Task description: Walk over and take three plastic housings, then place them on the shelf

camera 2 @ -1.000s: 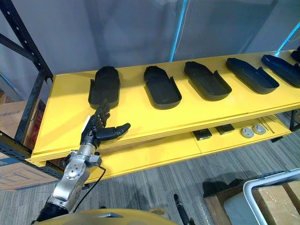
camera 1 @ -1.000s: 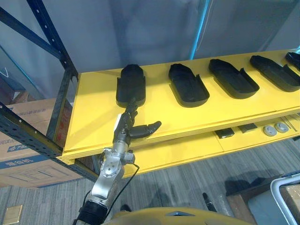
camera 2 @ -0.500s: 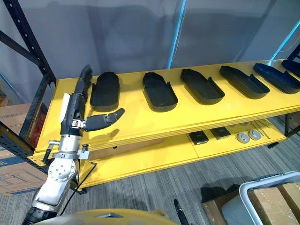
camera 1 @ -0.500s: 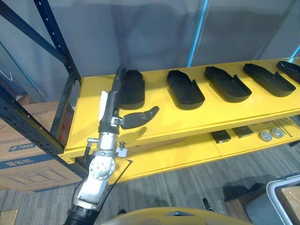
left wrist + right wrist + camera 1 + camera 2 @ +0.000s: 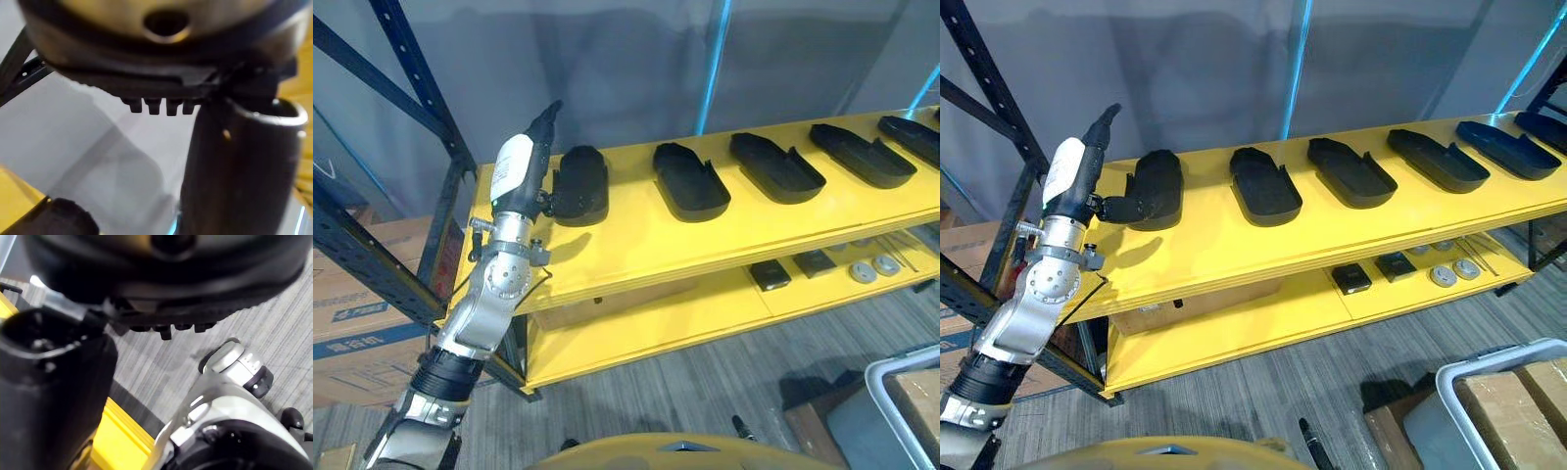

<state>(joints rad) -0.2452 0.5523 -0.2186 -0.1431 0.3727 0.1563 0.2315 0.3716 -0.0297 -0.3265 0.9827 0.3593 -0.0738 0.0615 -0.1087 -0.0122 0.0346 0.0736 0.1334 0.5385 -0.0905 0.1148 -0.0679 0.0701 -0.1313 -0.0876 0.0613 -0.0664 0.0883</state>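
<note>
Several black plastic housings lie in a row on the yellow top shelf (image 5: pixel 636 240): the leftmost housing (image 5: pixel 580 184), a second (image 5: pixel 690 181), a third (image 5: pixel 776 166) and more toward the right (image 5: pixel 860 155). My left hand (image 5: pixel 522 162) is raised over the shelf's left end, its fingers straight and pointing up. Its thumb reaches toward the leftmost housing's left side, and the hand holds nothing. In the right wrist view my right hand (image 5: pixel 58 382) hangs over grey carpet, fingers relaxed and empty.
A dark blue rack upright (image 5: pixel 421 88) stands just left of my raised arm. Cardboard boxes (image 5: pixel 362 294) sit at the lower left. The lower yellow shelf carries small dark blocks (image 5: pixel 769 274) and round metal parts (image 5: pixel 862 272). A grey bin (image 5: pixel 911 392) stands at the lower right.
My left arm has swung up from the shelf's front edge to stand upright beside the leftmost housing. The whole picture has shifted too, so the camera has moved.
</note>
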